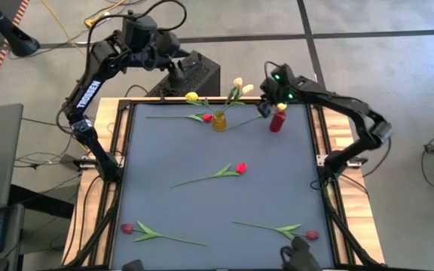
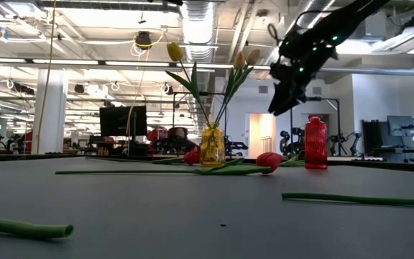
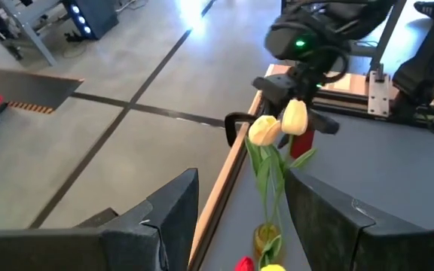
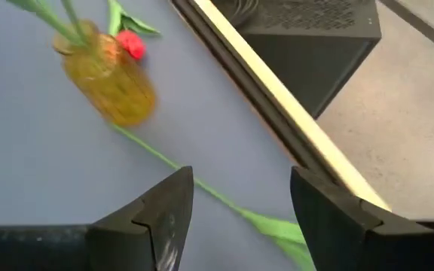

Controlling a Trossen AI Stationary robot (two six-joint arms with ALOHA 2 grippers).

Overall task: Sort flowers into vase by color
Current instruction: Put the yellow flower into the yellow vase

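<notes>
while open, right hand (image 1: pixel 266 108) above stem (image 4: pixel 202 187)

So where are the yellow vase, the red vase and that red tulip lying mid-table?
yellow vase (image 1: pixel 219 120), high view, on its glass body.
red vase (image 2: pixel 315 144), low view, middle of the bottle.
red tulip (image 1: pixel 240 168), high view, on its red head.

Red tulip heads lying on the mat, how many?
4 red heads: first beside the yellow vase, second mid-mat, third lower left, fourth lower right. The loose stem near the right tool hides its head.
</notes>
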